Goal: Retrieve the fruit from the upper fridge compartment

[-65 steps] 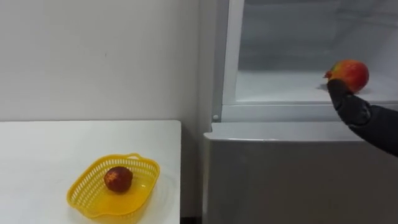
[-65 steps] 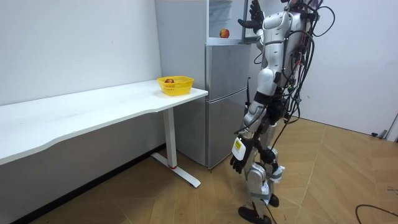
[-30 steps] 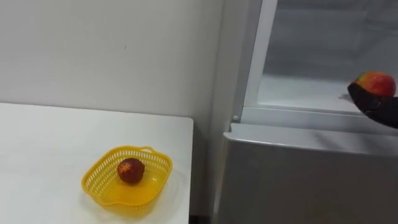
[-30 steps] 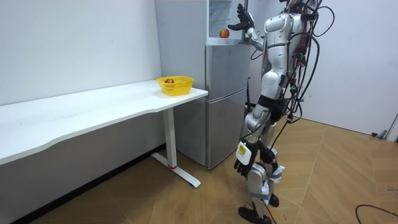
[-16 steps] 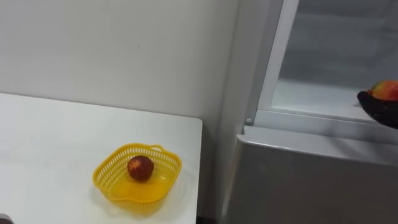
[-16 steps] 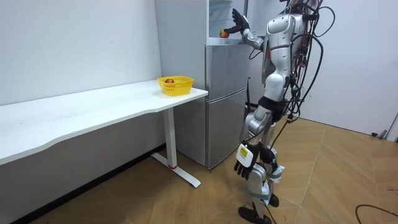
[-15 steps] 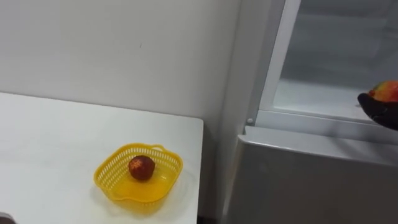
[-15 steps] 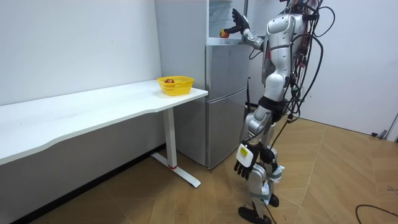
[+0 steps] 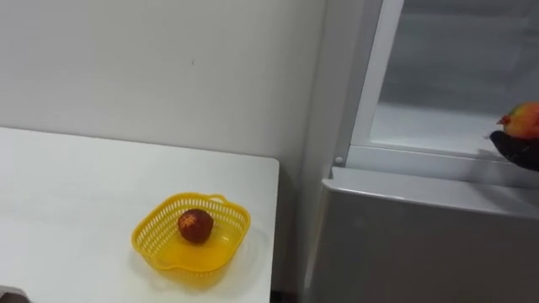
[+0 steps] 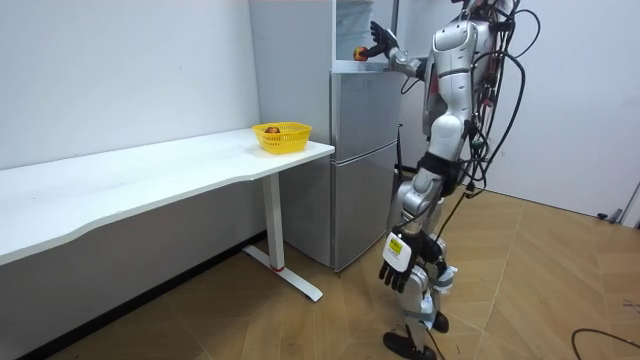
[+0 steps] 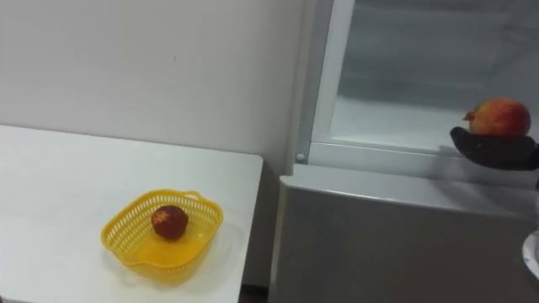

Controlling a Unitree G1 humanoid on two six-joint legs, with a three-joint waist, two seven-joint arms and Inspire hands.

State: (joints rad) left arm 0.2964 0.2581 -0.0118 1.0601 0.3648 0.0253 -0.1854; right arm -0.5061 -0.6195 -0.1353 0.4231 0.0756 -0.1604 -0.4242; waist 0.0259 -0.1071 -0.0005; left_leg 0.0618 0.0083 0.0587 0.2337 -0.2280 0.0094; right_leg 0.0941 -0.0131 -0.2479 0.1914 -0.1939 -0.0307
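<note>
Right hand [image 11: 495, 152] held out at the upper fridge [image 11: 379, 156] sill, beside the red-yellow fruit [image 11: 499, 116] resting on the shelf. Cannot tell whether the fingers curl round it.

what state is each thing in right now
upper fridge: open
lower door: shut
fruit: on the shelf near its front edge, right hand at it
basket: upright on the table, one dark fruit inside
left hand: hanging by the leg, relaxed
</note>
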